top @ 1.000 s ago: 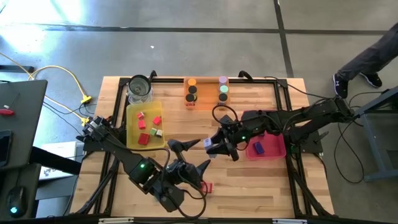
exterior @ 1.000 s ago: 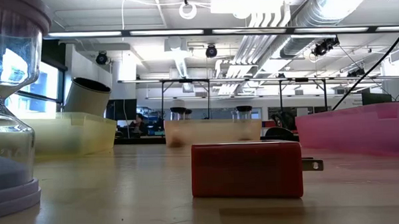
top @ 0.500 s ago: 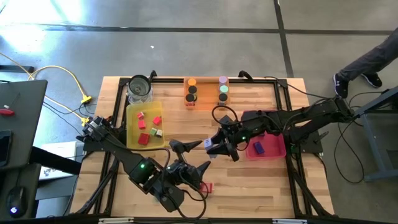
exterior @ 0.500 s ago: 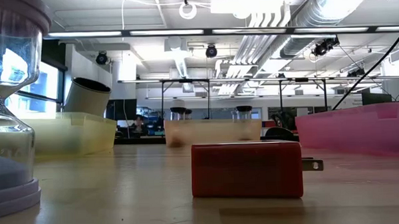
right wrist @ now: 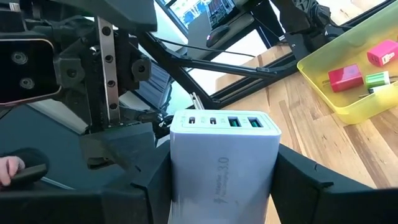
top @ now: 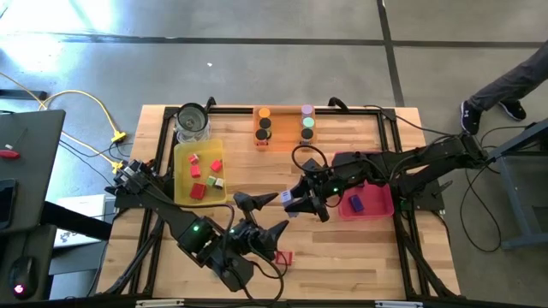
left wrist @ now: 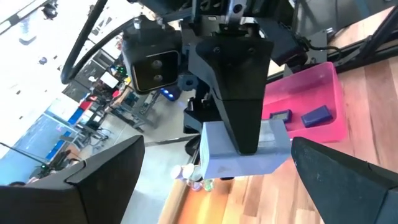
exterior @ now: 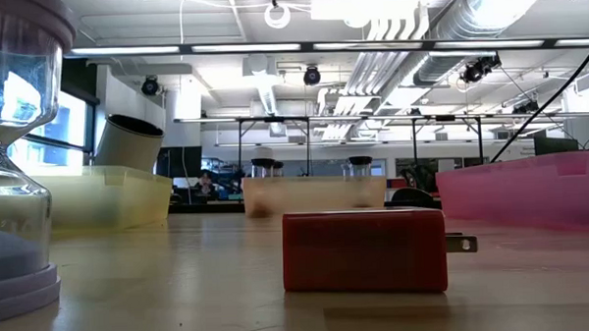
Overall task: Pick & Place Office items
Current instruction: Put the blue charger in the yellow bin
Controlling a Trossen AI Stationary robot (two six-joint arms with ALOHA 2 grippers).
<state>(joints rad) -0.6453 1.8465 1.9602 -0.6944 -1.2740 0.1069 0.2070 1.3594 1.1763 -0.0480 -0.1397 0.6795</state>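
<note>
The right hand (top: 294,203) grasps a lavender USB charger (right wrist: 225,163) above the table's middle; the left hand (top: 261,216) waits released facing it. Probably a handover: next, the left must close on it.

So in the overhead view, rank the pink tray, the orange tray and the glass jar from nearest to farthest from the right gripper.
Measured from the right gripper, which holds a lavender charger block:
1. Pink tray, right beside it, on the table's right.
2. Orange tray, at the far edge, middle.
3. Glass jar, far-left corner.
</note>
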